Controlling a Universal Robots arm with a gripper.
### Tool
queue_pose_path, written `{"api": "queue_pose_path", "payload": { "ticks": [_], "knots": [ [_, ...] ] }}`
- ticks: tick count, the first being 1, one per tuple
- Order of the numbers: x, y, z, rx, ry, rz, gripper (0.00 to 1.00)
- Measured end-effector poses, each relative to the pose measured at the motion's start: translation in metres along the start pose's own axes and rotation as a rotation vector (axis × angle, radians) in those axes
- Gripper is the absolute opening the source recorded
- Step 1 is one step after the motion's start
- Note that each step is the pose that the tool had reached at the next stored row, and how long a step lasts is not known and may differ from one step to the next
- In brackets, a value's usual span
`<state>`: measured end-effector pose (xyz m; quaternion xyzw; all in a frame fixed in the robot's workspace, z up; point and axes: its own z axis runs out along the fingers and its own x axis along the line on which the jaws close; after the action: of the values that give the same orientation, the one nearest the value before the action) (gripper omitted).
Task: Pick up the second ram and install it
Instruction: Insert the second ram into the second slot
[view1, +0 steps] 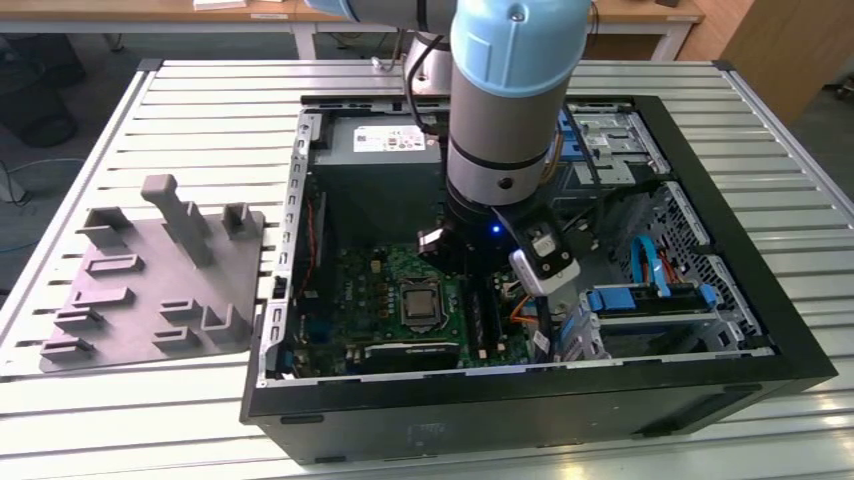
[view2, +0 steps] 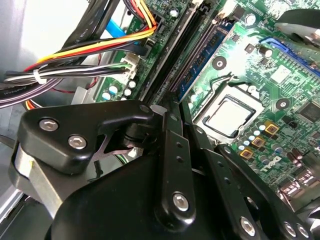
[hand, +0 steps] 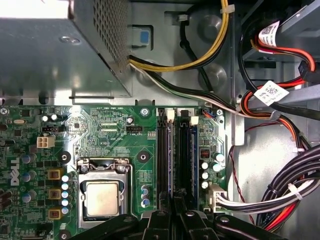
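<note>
Second wrist view: the second ram (view2: 200, 65) seems seated in its slot beyond the jaws, apparently closed empty.

one arm (view1: 514, 90), one fixture tray (view1: 147, 290)

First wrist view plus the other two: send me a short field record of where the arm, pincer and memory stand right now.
arm: reaching down into the open computer case
pincer: low over the memory slots, beside the CPU socket
memory stick: one seated in a slot next to the pincer; cannot tell if it is the second ram
fixture tray: grey, on the table at the exterior view's left of the case
</note>
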<state>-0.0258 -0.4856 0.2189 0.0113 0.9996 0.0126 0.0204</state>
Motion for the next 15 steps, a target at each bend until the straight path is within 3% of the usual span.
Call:
{"api": "queue_pose_path", "payload": {
  "ticks": [15],
  "knots": [
    [-0.0002, 0.0, -0.0003, 0.0001, -0.002, 0.0, 0.14]
  ]
}}
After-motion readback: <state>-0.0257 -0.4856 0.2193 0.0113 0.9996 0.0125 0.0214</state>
